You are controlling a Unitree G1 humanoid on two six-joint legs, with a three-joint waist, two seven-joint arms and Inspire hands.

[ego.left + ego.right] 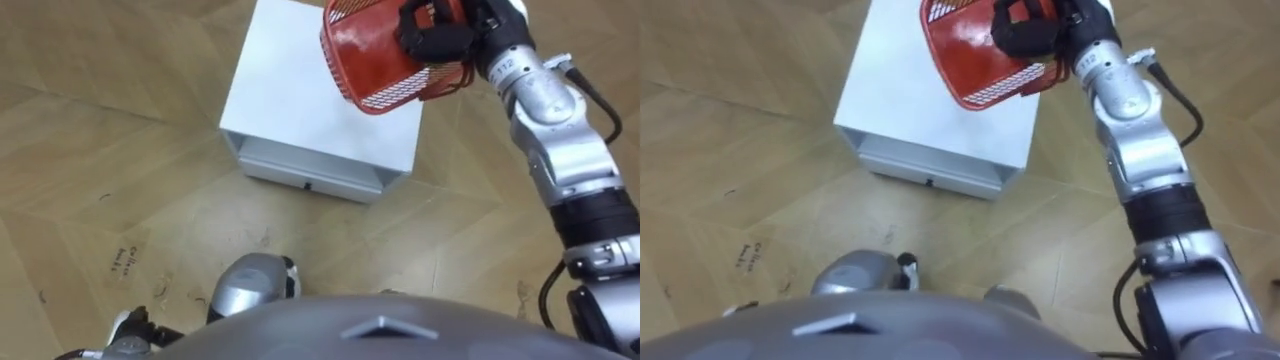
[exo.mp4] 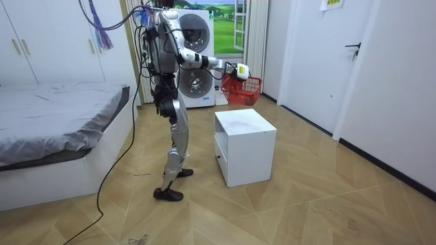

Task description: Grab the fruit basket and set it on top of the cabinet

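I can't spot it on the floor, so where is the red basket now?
The red basket is held up in the right robot hand, above the far right corner of the white cabinet, near the eye views' top edge.

1. My two eye views sat on my head and looked steeply down past my chest at the wooden floor [image 1: 100, 150] and the white surface [image 1: 290, 90] close before me.
2. The right eye sat just beside the left, so both shared the surface, the red basket [image 1: 360, 55] and my right robot hand [image 1: 435, 35].
3. The room view stood well off, facing my side, with the bed [image 2: 54, 109] at the room view's left. It shared the same surface and basket.
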